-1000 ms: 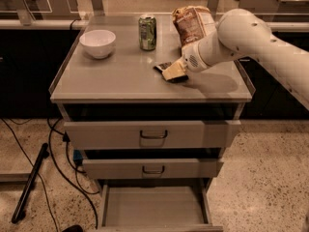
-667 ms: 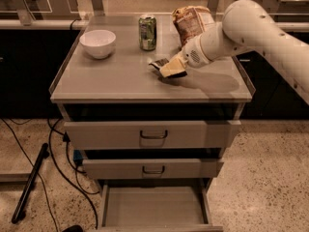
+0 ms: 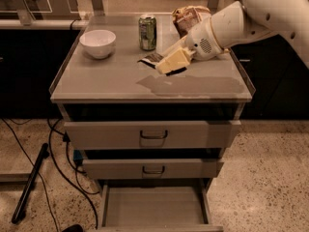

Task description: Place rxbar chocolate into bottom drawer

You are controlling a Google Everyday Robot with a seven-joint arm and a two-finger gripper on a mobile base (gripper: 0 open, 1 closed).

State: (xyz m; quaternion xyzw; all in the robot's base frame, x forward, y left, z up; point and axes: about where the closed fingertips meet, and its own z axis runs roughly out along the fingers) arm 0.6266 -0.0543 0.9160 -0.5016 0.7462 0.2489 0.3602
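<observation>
The rxbar chocolate (image 3: 151, 59) is a flat dark wrapper poking out to the left of my gripper (image 3: 170, 62). The pale fingers (image 3: 175, 60) are shut on it, a little above the cabinet top, and a shadow falls on the surface just below. My white arm reaches in from the upper right. The bottom drawer (image 3: 154, 208) stands pulled open at the foot of the cabinet, its flat grey floor bare.
A white bowl (image 3: 97, 42), a green can (image 3: 147, 32) and a crinkled chip bag (image 3: 189, 14) stand on the cabinet top (image 3: 96, 83). The two upper drawers (image 3: 153, 135) are closed. Cables and a black pole (image 3: 30, 182) lie on the floor at left.
My gripper has risen off the cabinet top and shifted slightly left, carrying the rxbar chocolate with it.
</observation>
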